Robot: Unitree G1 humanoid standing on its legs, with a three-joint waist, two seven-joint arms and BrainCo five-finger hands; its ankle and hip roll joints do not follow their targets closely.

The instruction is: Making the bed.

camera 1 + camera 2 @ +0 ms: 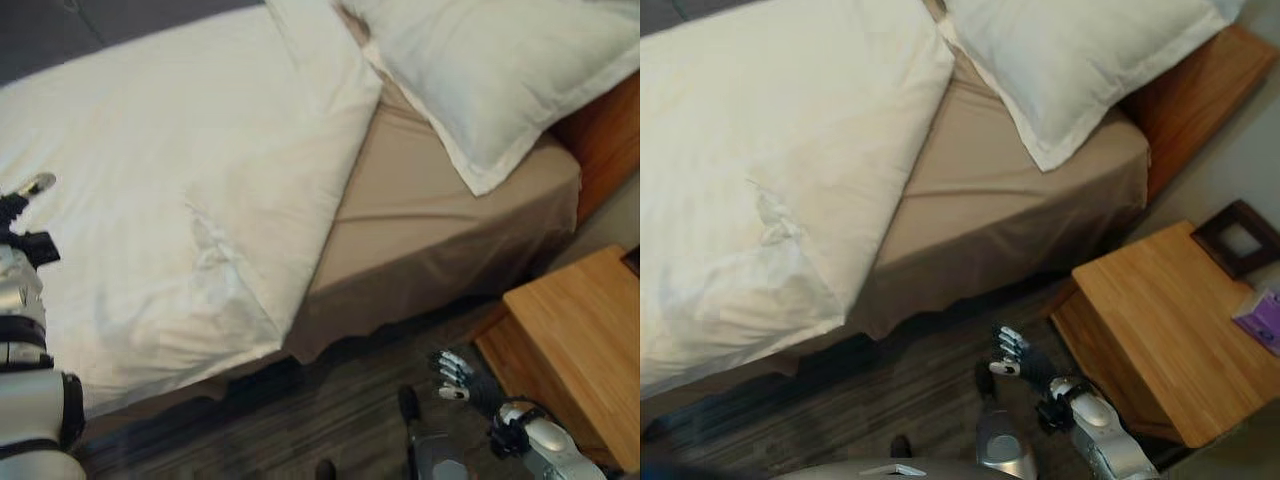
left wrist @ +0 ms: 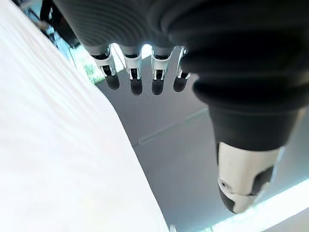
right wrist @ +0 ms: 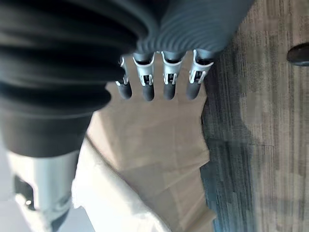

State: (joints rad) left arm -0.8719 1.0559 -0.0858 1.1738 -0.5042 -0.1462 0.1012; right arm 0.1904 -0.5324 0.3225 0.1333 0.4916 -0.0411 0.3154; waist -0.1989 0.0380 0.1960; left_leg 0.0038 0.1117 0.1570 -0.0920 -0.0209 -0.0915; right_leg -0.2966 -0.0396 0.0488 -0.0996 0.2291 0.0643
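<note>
A white duvet (image 1: 170, 200) covers most of the bed, its near corner hanging over the bed's side. Beside it the tan sheet (image 1: 420, 215) lies bare, and a white pillow (image 1: 500, 70) rests at the head end, just short of the mattress edge. My left hand (image 1: 25, 200) is over the duvet at the far left; in its wrist view its fingers (image 2: 135, 77) are straight and hold nothing. My right hand (image 1: 1025, 362) hangs low over the floor beside the bed, away from the bedding. Its fingers (image 3: 159, 79) are relaxed and empty.
A wooden nightstand (image 1: 1160, 320) stands close to my right hand, with a dark picture frame (image 1: 1238, 238) and a purple box (image 1: 1264, 312) on it. A wooden headboard (image 1: 1190, 100) rises behind the pillow. Grey wood-look floor (image 1: 910, 385) runs along the bed's side.
</note>
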